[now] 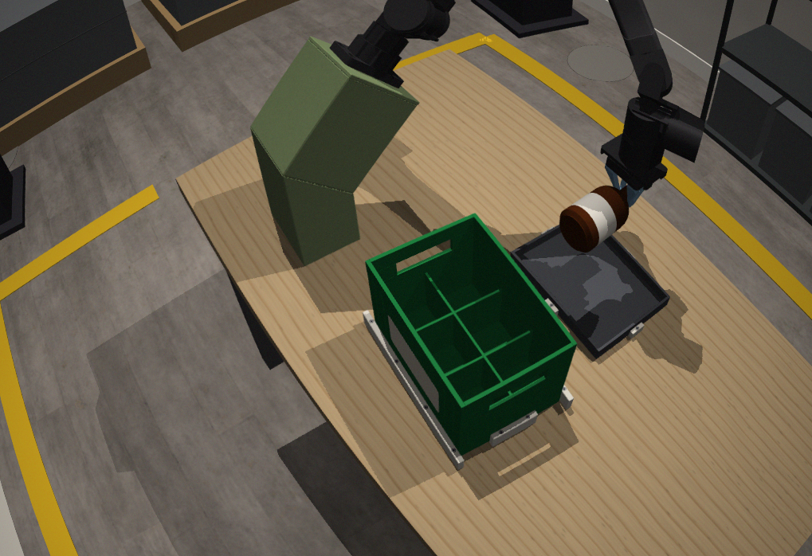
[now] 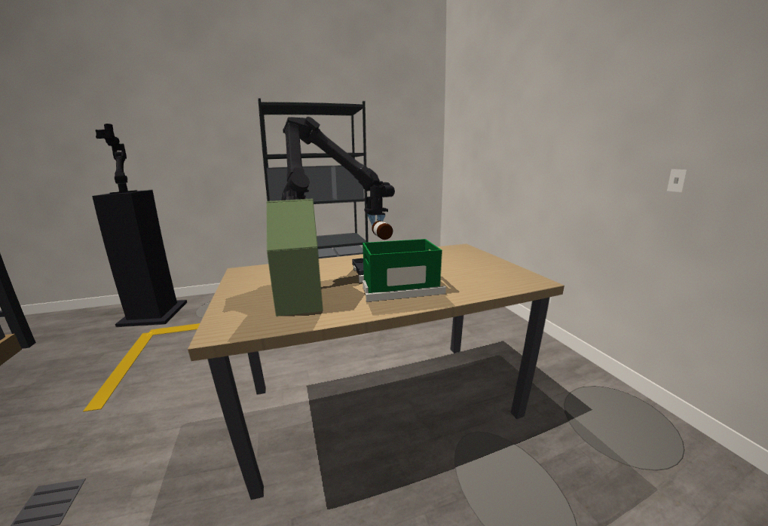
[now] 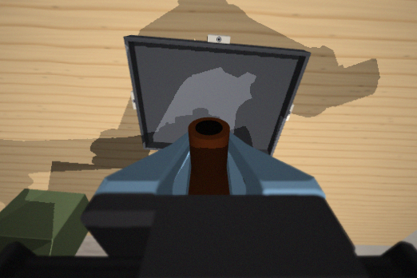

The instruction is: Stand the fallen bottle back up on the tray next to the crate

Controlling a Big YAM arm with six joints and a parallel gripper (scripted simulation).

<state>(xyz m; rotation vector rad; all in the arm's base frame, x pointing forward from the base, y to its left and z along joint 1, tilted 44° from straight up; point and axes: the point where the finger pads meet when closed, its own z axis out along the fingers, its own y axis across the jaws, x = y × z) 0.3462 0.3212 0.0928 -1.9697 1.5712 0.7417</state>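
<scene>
From above, my hand (image 1: 624, 189) has clamped the bottle (image 1: 594, 218) by its neck, hanging over the tray's (image 1: 650, 284) far edge. Exterior: bottle above the tray. Wrist: fingers pinch the neck (rigid, probably slippery, bottom-heavy).

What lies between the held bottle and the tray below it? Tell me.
Nothing: in the wrist view the bottle, gripped by the hand, hangs over the tray with only air between.
</scene>
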